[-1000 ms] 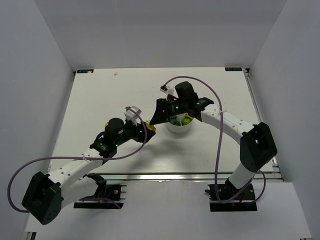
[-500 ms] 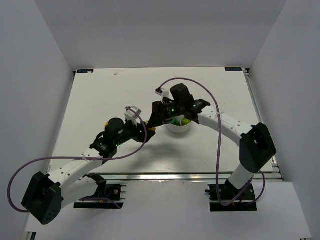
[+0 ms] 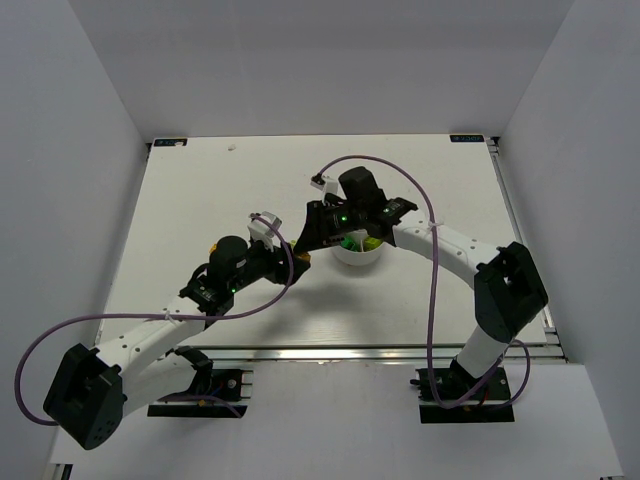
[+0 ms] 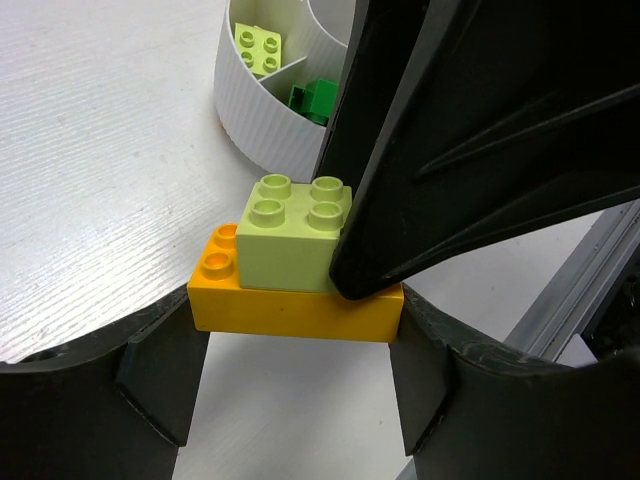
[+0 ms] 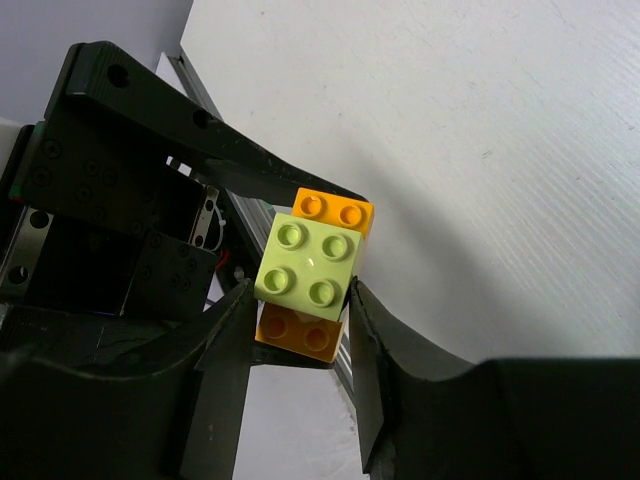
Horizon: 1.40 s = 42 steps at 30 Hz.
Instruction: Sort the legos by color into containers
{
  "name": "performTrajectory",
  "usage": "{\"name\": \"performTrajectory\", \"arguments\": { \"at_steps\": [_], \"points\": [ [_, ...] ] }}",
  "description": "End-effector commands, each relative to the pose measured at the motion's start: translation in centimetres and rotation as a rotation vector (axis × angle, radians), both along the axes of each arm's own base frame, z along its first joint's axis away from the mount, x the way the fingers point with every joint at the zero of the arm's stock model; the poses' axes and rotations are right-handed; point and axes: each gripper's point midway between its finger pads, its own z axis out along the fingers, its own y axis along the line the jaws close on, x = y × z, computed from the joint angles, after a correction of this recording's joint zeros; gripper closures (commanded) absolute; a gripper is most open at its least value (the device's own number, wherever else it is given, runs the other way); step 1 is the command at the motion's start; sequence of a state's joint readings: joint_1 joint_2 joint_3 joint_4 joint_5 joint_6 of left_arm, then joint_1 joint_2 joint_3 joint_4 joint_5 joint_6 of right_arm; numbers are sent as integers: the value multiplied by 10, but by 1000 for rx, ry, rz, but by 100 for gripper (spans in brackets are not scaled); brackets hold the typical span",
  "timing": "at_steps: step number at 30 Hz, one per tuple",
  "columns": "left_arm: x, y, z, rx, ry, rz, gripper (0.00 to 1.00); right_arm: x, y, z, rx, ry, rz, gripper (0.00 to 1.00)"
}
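Left arm: extended forward and to the right, with the left gripper (image 4: 295,385) pinching the orange brick (image 4: 290,312) by its ends, just beside the white divided dish (image 4: 250,120). Right arm: folded back leftward over the dish, with the right gripper (image 5: 298,305) straddling the pale green brick (image 4: 290,240) stacked on the orange one. Whether the grip is firm cannot be told.

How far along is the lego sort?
Done: a lime brick and a dark green brick sit in separate wedges of the dish. In hand: left end effector holds the orange brick; right end effector straddles the pale green brick stacked on it, likely to pull them apart. Left: bin both; rest of dish hidden.
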<state>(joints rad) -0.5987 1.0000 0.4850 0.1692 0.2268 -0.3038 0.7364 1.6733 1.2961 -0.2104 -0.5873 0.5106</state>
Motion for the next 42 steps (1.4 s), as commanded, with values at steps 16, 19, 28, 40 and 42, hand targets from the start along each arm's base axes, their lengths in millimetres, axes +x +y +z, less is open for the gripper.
{"name": "performTrajectory", "arguments": {
  "at_steps": [16,19,28,40,42],
  "points": [
    [-16,-3,-3,-57,17,-36,77,73,1,62,84,-285,-83,100],
    [-19,-1,-7,-59,26,-35,77,80,-5,65,73,-320,-92,100],
    [-18,-1,-6,-64,28,-30,77,105,-32,73,11,-472,-105,100],
    [0,8,37,-108,-47,82,77,130,-104,32,-530,-955,304,100],
    [1,12,48,-120,-69,99,77,129,-108,22,-574,-946,372,100]
  ]
}}
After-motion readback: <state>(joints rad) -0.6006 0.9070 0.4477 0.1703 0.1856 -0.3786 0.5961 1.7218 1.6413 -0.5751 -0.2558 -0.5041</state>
